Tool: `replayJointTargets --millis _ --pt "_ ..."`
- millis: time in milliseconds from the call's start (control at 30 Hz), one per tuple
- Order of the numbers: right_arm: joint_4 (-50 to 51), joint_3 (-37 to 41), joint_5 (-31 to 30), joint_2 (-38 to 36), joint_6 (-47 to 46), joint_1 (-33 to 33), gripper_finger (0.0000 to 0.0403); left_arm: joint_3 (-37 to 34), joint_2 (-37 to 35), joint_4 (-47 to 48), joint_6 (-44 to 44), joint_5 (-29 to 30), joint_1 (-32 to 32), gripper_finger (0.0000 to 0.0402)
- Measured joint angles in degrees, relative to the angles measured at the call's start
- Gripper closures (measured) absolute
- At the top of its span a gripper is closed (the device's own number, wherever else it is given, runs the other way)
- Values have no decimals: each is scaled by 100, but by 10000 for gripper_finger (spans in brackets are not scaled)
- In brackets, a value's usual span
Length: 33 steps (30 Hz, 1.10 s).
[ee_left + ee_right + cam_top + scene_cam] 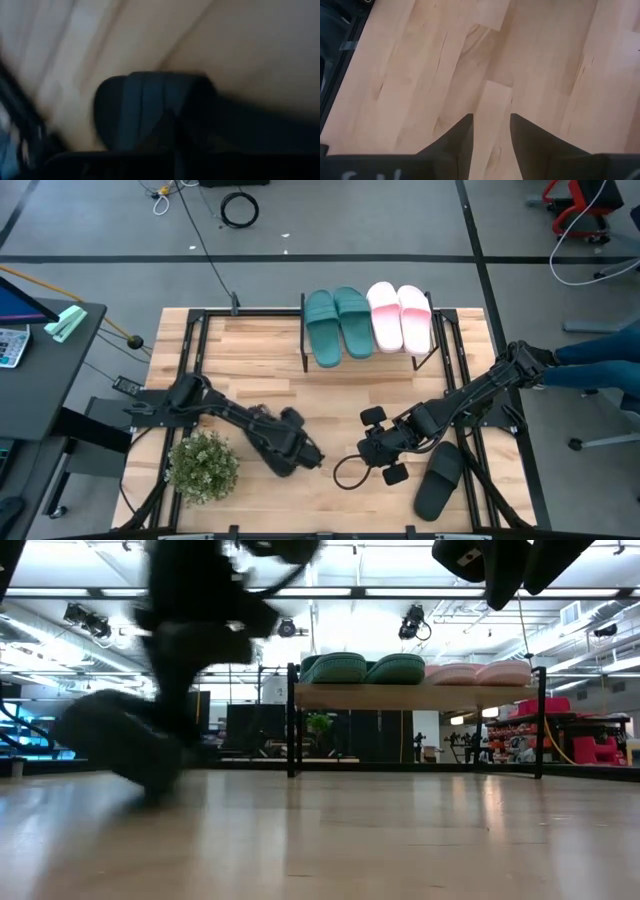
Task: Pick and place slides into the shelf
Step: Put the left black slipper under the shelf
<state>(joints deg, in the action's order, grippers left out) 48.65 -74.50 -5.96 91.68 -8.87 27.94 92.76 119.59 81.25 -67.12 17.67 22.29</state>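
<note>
While one black slide [440,480] lies free near the front right corner of the tabletop [330,395], its long axis slanting toward the right edge, the right claw [372,448] hovers just beside it, fingers slightly apart and empty. The left claw [300,452] is at front centre, seemingly gripping the other black slide [150,107]. Far back, the shelf [437,340] carries the teal pair [337,322] and the pink pair [400,316].
</note>
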Motion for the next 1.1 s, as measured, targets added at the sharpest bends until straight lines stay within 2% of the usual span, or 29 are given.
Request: replayJointTargets --millis 200,333,600,733,900,1100 --pt "1 0 0 -2 -89 -2 268 288 1 -1589 2392 1219 -245 392" --pt "-3 0 2 -2 -360 -2 268 470 -7 -2169 3162 1642 -412 392" --pt "-38 0 0 -2 -412 -2 268 436 6 -2437 4260 1918 -1154 392" --pt "-49 0 1 -2 -461 -2 268 434 7 -2898 4937 2018 -1492 392" --pt "-49 0 0 -2 -461 -2 268 434 7 -3392 5733 2016 -1612 392" --pt "-49 0 0 -2 -621 -2 268 434 7 -3387 6159 1982 -1794 393"
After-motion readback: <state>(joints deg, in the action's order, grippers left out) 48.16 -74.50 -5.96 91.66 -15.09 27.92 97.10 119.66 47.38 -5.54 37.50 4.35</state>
